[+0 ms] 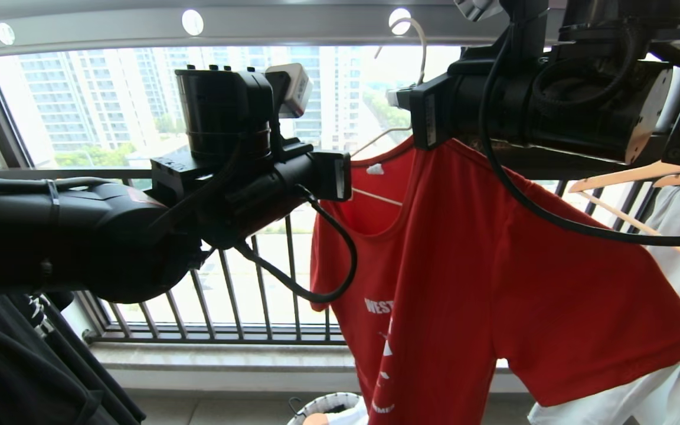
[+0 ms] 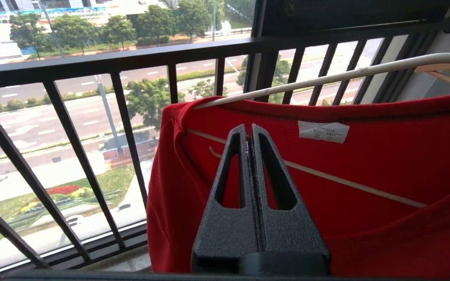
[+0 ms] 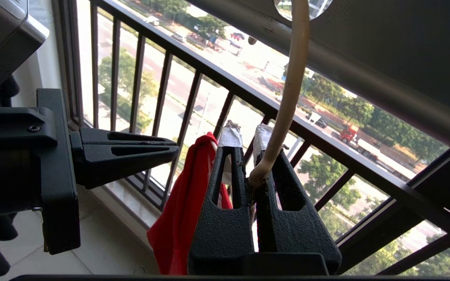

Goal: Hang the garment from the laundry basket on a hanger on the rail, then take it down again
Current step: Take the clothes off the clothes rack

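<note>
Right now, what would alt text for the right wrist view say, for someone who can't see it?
The right gripper is shut on the neck of a cream hanger, whose hook runs up to a hole in the grey rail. A red T-shirt hangs just beyond, the shut left gripper is alongside, and a black window railing overlooks a street.

High-rise home balcony used for drying laundry.

Black barred window railing (image 1: 228, 295) is the landmark. Above it: grey rail (image 1: 139, 26) with round holes, a cream wire hanger (image 1: 417, 53) hooked in one, red T-shirt (image 1: 481, 265) on it. Beyond it: apartment towers (image 1: 98, 100), street with trees (image 2: 147, 93) far below. Below it: stone sill, tiled floor, laundry basket (image 1: 322, 407). Right of it: wooden hangers (image 1: 641, 174).
</note>
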Motion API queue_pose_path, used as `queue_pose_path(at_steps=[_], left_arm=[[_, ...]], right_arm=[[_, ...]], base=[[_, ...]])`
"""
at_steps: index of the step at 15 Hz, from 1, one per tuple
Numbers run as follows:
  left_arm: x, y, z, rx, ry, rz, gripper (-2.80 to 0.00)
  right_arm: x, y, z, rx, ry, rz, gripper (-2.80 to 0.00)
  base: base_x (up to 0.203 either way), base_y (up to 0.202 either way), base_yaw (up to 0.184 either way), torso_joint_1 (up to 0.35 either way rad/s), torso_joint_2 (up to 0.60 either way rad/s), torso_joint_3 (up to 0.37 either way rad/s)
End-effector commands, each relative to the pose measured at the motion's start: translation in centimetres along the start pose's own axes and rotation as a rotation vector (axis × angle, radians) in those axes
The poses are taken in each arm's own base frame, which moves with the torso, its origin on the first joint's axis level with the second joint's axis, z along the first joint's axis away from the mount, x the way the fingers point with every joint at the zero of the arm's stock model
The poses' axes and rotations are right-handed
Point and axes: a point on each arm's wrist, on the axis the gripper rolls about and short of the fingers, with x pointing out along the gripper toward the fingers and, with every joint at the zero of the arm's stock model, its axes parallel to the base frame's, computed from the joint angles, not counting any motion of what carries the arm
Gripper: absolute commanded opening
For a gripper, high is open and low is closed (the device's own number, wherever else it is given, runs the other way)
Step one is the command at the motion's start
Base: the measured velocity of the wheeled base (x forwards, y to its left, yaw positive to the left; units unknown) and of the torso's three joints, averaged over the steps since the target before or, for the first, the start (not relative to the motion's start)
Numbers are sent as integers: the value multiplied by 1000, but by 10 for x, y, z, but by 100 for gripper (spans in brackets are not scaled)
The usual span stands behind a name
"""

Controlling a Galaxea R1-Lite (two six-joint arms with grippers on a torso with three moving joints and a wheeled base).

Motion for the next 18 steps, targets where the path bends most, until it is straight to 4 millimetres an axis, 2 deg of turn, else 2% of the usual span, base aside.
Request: queue_pose_path(at_steps=[1, 2, 6, 9, 14, 18], left_arm=[[1, 9, -2, 10, 41, 59, -280], [2, 14, -5, 18, 81, 85, 0], [7, 22, 6, -2, 135, 121, 0], [18, 26, 8, -3, 189, 145, 0], [47, 40, -2, 0, 261, 200, 0], [58, 42, -14, 3, 282, 208, 0]], right_arm=[[1, 0, 0, -2, 1, -1, -280], [1, 0, 0, -2, 1, -2, -280], [1, 0, -1, -2, 2, -3, -280], [1, 1, -1, -2, 5, -3, -280], [1, 0, 0, -2, 4, -5, -280], [1, 1, -1, -2, 5, -4, -280]], base=[[0, 0, 0, 0, 0, 0], [0, 0, 0, 0, 0, 0], [0, 0, 0, 0, 0, 0], [0, 0, 0, 0, 0, 0], [0, 0, 0, 0, 0, 0], [0, 0, 0, 0, 0, 0]])
